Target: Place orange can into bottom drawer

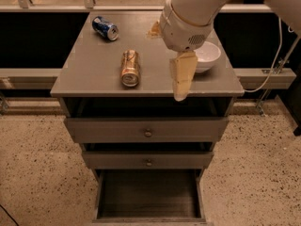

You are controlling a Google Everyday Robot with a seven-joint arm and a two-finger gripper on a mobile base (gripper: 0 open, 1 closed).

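The orange can (130,68) lies on its side on the grey cabinet top (89,69), left of centre, its silver top facing the front edge. The bottom drawer (148,196) is pulled open below, with a dark bare interior. My gripper (181,79) hangs from the white arm above the cabinet top, to the right of the orange can and apart from it, its pale fingers pointing down toward the front edge. It holds nothing that I can see.
A blue can (105,28) lies on its side at the back left of the top. A white bowl (207,56) sits at the right, partly behind my arm. Two shallower drawers with round knobs (148,133) are slightly pulled out. Speckled floor surrounds the cabinet.
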